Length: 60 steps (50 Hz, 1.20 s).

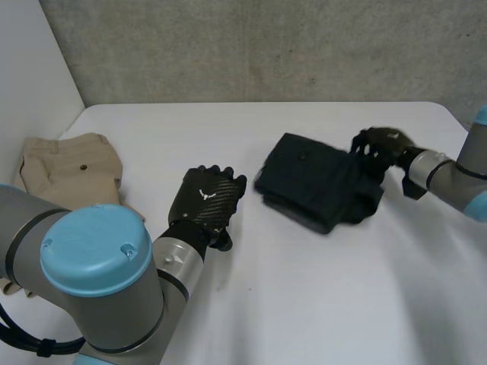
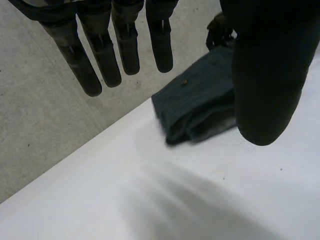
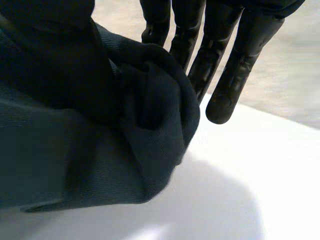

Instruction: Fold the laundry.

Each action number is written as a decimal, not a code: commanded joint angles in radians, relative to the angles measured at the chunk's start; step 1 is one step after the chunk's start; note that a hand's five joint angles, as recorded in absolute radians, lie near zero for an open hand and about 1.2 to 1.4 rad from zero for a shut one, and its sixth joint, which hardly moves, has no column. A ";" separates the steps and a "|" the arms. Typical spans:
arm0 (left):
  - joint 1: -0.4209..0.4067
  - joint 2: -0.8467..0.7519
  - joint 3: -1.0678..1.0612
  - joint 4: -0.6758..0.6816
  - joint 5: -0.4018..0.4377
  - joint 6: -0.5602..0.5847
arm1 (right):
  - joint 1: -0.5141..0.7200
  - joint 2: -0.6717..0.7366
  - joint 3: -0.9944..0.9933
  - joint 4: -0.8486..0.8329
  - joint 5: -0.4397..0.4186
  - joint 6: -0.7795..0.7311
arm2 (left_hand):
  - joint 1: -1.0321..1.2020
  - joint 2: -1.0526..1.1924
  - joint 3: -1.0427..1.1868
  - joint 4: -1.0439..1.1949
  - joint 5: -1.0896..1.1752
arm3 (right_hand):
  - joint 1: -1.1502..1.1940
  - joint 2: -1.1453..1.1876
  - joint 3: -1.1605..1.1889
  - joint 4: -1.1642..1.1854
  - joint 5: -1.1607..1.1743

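Right hand (image 1: 380, 146) pinches the dark garment (image 1: 312, 179) by its edge, thumb against fingers, I'd guess moving it across the table; my left hand (image 1: 204, 201) hovers, fingers straight, empty.

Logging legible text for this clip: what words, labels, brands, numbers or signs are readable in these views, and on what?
No words or numbers can be read.
left hand: a small white emblem on its back, a mark, not letters.
dark garment, pinched by the right hand: bears no text.
beige garment: bears no text.
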 commanded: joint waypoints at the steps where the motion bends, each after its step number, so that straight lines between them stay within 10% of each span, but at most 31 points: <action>1: 0.000 -0.002 -0.002 0.000 -0.001 0.000 | -0.069 0.083 -0.188 -0.034 0.264 0.065 | -0.012 0.013 -0.003 0.020 0.026 | 0.541 0.257 0.268 0.210 0.330; 42: -0.001 -0.002 0.003 0.000 -0.004 0.002 | -0.389 0.155 -0.262 0.014 0.276 -0.005 | -0.039 -0.013 -0.029 -0.006 0.000 | 0.541 0.257 0.268 0.210 0.330; 43: -0.001 -0.002 0.003 0.000 -0.004 0.002 | -0.389 0.154 -0.259 0.018 0.276 -0.005 | -0.039 -0.013 -0.029 -0.006 0.000 | 0.507 0.223 0.234 0.176 0.296; 46: 0.000 0.000 0.004 0.000 -0.005 0.002 | -0.387 0.138 -0.248 0.054 0.278 -0.005 | -0.059 -0.034 -0.050 -0.026 -0.020 | -0.681 -0.965 -0.954 -1.011 -0.892; 60: 0.028 0.041 0.006 0.005 -0.019 0.002 | -0.395 -0.125 -0.098 0.261 0.275 -0.290 | -0.127 -0.101 -0.117 -0.094 -0.088 | -0.681 -0.965 -0.954 -1.011 -0.892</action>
